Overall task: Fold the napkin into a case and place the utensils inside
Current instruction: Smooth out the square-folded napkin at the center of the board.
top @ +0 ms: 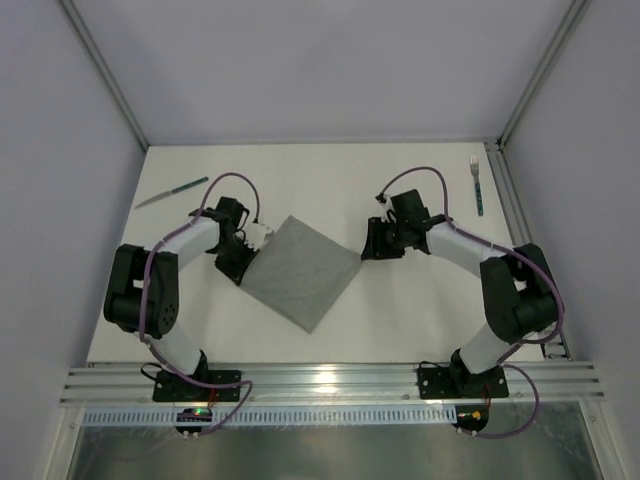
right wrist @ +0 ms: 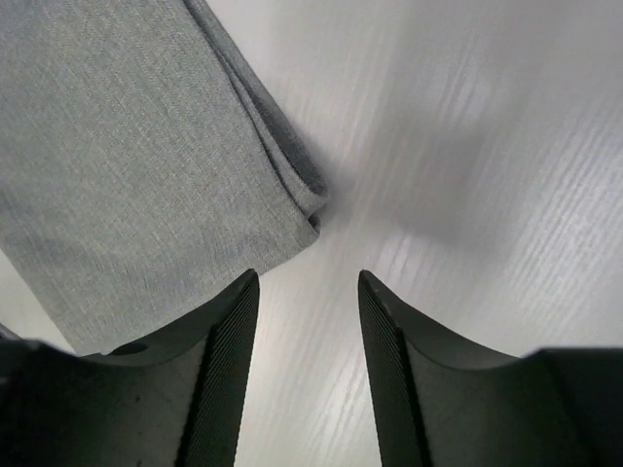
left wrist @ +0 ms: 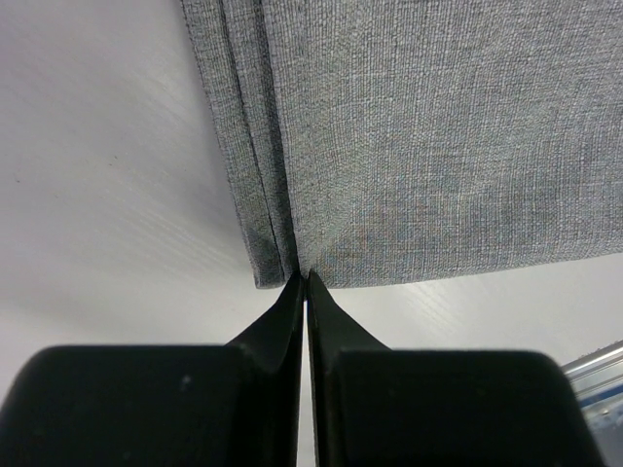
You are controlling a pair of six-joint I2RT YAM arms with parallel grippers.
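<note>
The grey napkin (top: 302, 270) lies folded as a flat diamond mid-table, its layered edges showing in the left wrist view (left wrist: 419, 136). My left gripper (top: 245, 262) is shut, its tips (left wrist: 304, 277) touching the napkin's left corner at the fold; I cannot tell whether fabric is pinched. My right gripper (top: 370, 245) stands open just off the right corner (right wrist: 307, 282), nothing between its fingers, one finger (right wrist: 229, 331) over the napkin (right wrist: 127, 146). The teal-handled knife (top: 172, 192) lies at the far left. The fork (top: 477, 185) lies at the far right.
A metal rail (top: 510, 200) runs along the table's right side, close beside the fork. Another rail (top: 330, 380) crosses the near edge by the arm bases. Grey walls enclose the table on three sides.
</note>
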